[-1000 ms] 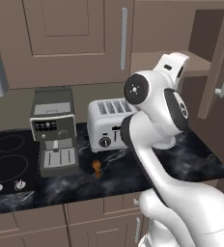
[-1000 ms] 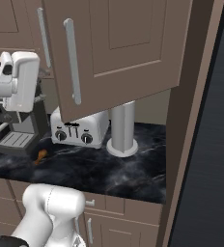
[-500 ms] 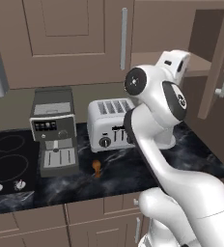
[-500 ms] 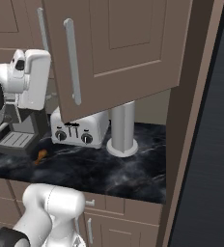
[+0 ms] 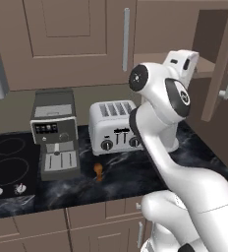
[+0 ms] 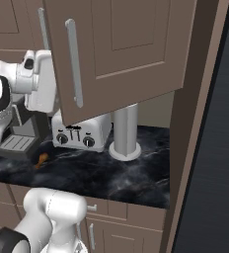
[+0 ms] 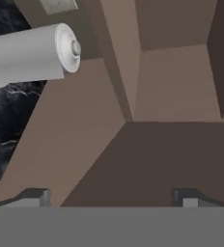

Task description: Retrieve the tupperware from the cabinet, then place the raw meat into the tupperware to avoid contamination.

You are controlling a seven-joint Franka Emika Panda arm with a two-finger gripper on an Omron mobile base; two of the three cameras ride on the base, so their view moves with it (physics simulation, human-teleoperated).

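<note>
While gripper gapes wide, empty, at cabinet: one toaster, one raw meat.

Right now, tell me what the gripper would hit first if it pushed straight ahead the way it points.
Most likely bare wood of the cabinet: the open gripper faces its brown panels from below. The grey cylinder lies well off to the side. Depth is unclear.
</note>
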